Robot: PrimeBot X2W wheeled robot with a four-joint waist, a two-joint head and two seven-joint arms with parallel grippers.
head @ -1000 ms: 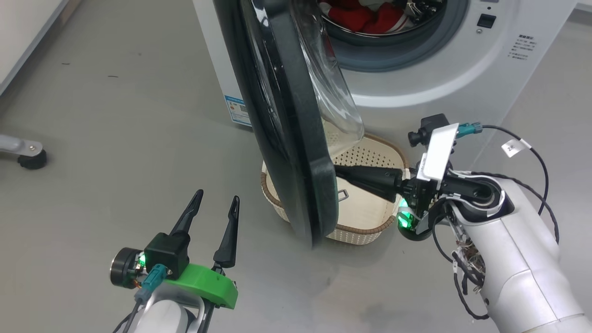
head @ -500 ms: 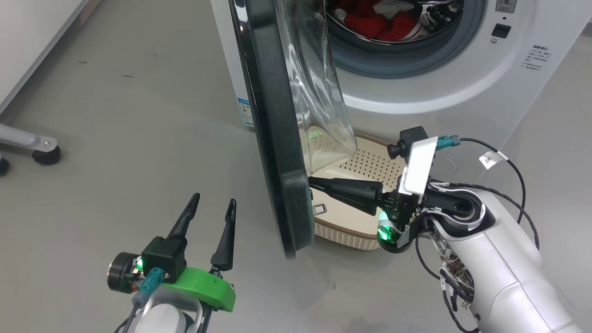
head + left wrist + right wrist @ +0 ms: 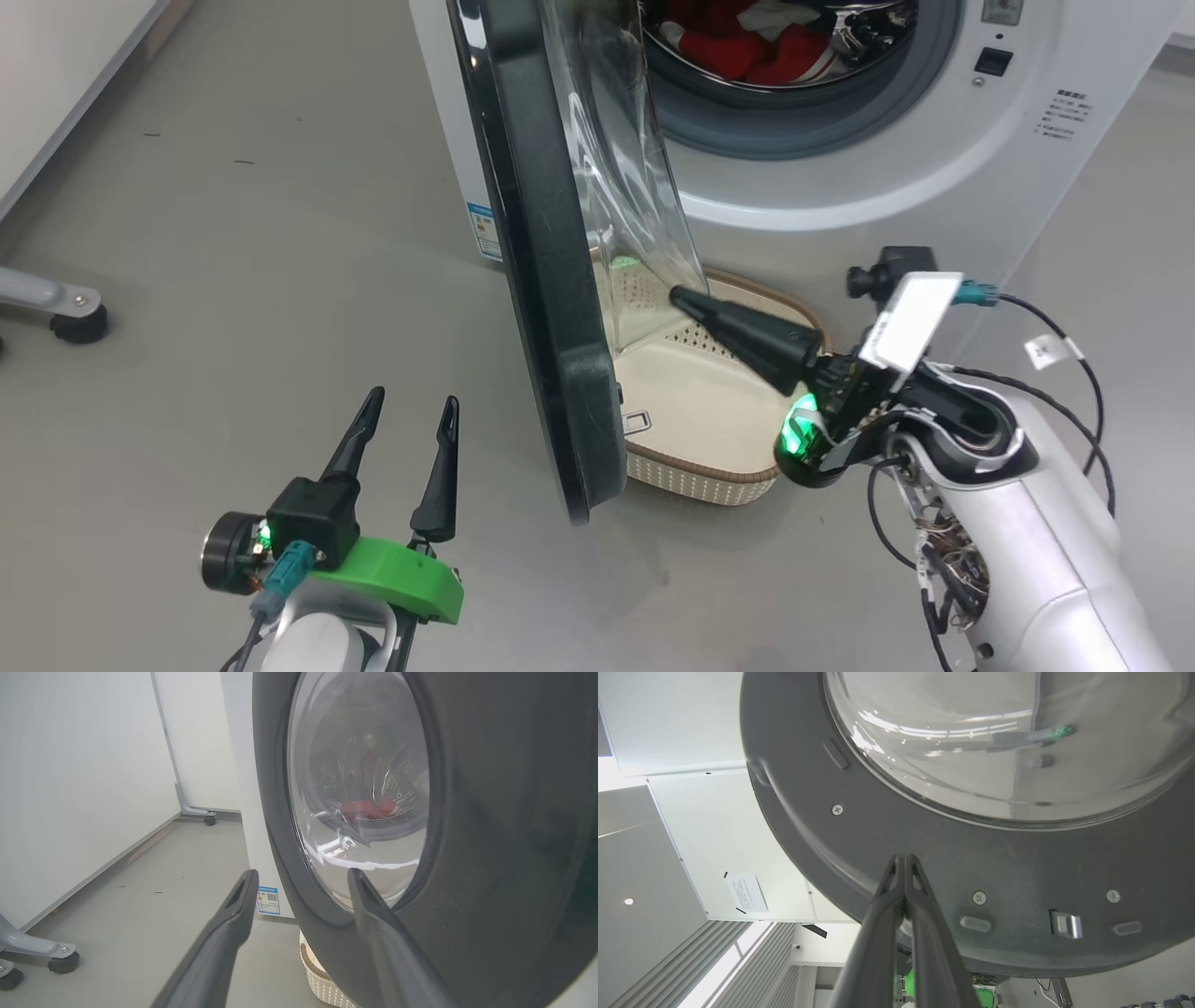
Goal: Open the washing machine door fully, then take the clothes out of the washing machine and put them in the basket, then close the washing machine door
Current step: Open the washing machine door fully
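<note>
The washing machine (image 3: 868,177) stands at the top with its door (image 3: 541,280) swung out edge-on, black rim toward me, glass bowl (image 3: 621,187) facing the port. Red clothes (image 3: 747,42) lie in the drum, and through the glass they look like a red patch (image 3: 369,808). The cream basket (image 3: 709,471) sits on the floor below the door. My right gripper (image 3: 680,297) is shut and empty. Its tip (image 3: 903,858) is a little way off the door's grey inner rim (image 3: 1017,868), just under the bowl. My left gripper (image 3: 406,411) hangs open on the door's outer side (image 3: 490,835), apart from it.
A grey wheeled leg (image 3: 65,313) stands on the floor at the far left, by a white wall panel (image 3: 47,84). Bare grey floor lies around my left arm. A blue sticker (image 3: 268,900) marks the machine's side. The door latch (image 3: 1066,925) sticks out of the inner rim.
The door has swung a little further out to the left. My shut right gripper has risen from the door's lower inner rim toward the glass bowl. The head camera has shifted slightly.
</note>
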